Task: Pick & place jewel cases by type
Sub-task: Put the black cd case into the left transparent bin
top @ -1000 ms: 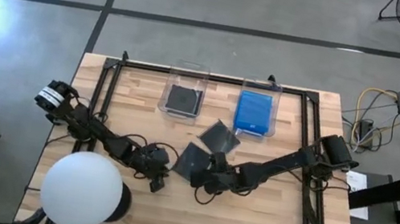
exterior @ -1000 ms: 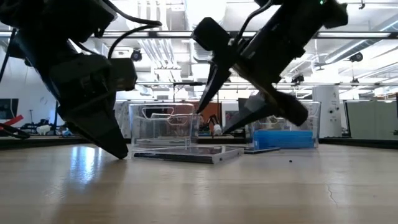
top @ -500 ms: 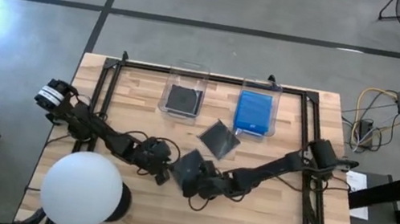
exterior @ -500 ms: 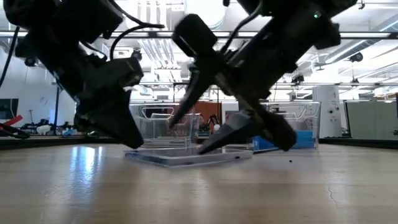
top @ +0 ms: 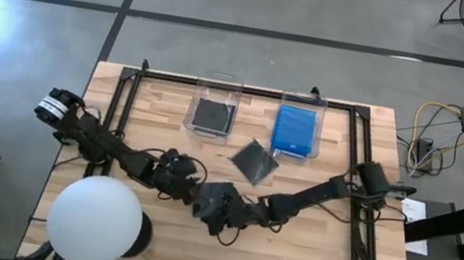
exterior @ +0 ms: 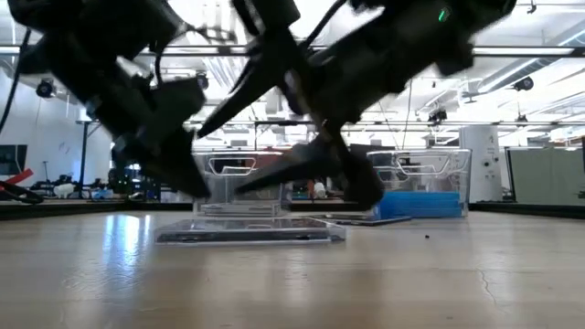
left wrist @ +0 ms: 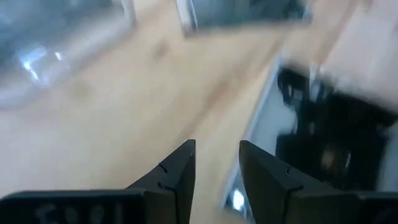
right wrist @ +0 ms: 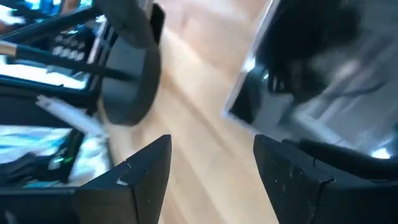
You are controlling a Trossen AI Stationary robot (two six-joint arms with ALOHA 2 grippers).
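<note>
A dark grey jewel case (exterior: pixel 247 234) lies flat on the table near its middle, and both grippers are at it. In the high view the case (top: pixel 224 191) shows partly under my right gripper (top: pixel 210 207), which is open and reaches in from the right. My left gripper (top: pixel 188 182) is open with a narrow gap, just left of the case. A second dark case (top: pixel 255 160) lies flat farther back. One dark case sits in the left clear bin (top: pixel 213 113). Blue cases fill the right clear bin (top: pixel 296 129). My right gripper (right wrist: pixel 214 165) hangs low over the dark case with its fingers spread, the case's edge (right wrist: pixel 245 102) ahead of them. I cannot tell whether a fingertip touches it. My left gripper (left wrist: pixel 217 165) stands beside the case's edge (left wrist: pixel 264 106), and I see no touch.
A big white sphere (top: pixel 96 221) sits at the table's near left corner, close to the left arm. The two bins stand side by side at the far edge. Bare wood lies to the near right. A dark frame borders the table.
My right gripper has moved toward the table's left and near edge, and the dark case has slid that way with it. The case still lies flat. My left gripper has drawn back toward the far edge.
</note>
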